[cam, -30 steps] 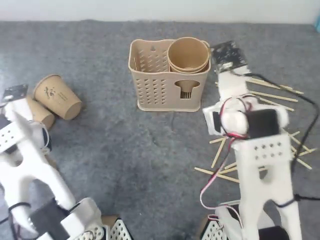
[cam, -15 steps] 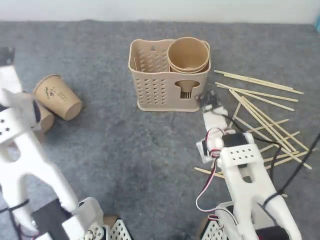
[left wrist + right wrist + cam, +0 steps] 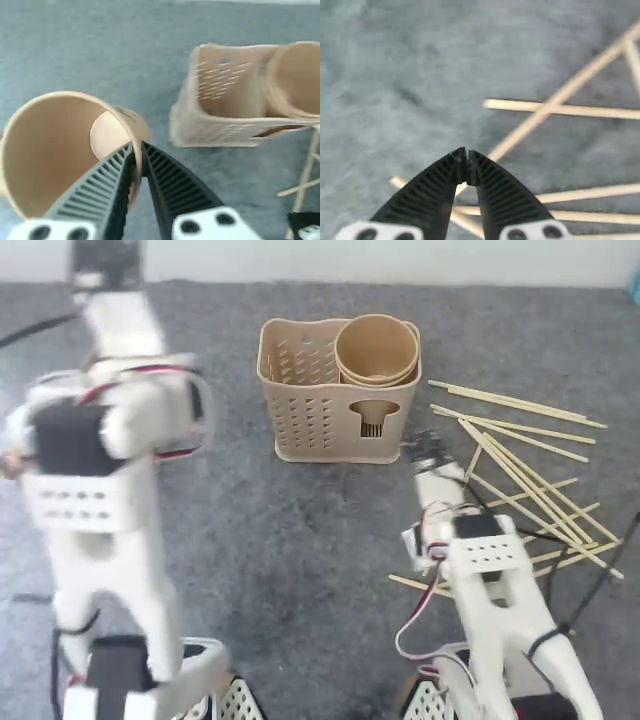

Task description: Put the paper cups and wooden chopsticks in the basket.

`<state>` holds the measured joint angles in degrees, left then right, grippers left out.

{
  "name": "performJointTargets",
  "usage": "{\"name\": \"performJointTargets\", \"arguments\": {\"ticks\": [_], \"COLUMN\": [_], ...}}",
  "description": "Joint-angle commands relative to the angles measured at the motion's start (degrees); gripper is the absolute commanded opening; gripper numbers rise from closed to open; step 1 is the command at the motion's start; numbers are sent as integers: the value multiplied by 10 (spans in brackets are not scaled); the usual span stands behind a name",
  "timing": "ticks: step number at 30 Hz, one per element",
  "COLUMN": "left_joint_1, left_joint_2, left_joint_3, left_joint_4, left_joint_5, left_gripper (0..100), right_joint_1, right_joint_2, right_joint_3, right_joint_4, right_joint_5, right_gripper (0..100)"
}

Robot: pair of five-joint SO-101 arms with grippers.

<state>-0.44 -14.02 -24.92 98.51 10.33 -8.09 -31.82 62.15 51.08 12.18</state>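
Pinches the paper cup by its wall between the left fingers, apparently for carrying to the basket, and hangs the right fingers, closed empty, over wooden chopsticks on the counter.

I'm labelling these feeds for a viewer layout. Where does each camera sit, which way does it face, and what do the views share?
High view: fixed above, looking down on the table, basket, chopsticks, left arm and right arm.
Left wrist view: on the left arm, looking along the left gripper, which pinches a paper cup, toward the basket.
Right wrist view: on the right arm, looking down past the shut right gripper at chopsticks.
Shared: the high and left wrist views show the basket; the high and right wrist views show the chopsticks.
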Motion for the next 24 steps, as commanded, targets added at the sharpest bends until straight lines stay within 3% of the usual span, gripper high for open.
{"name": "performJointTargets", "arguments": {"ticks": [1, 8, 16, 24], "left_joint_1": [70, 145, 198, 234], "left_joint_2": [46, 137, 229, 249], "left_joint_3": [-89, -184, -196, -240], "left_joint_4": [-48, -179, -347, -284], "left_joint_5": [25, 25, 22, 20], "left_gripper": [13, 13, 13, 13], "right_joint_1": [83, 189, 189, 189], "right_joint_2": [-29, -77, -80, -76], "right_joint_3": [-17, -10, 15, 17], "right_joint_4": [-21, -64, -110, -128], "right_joint_5": [4, -84, -84, -84], "right_gripper": [8, 8, 8, 8]}}
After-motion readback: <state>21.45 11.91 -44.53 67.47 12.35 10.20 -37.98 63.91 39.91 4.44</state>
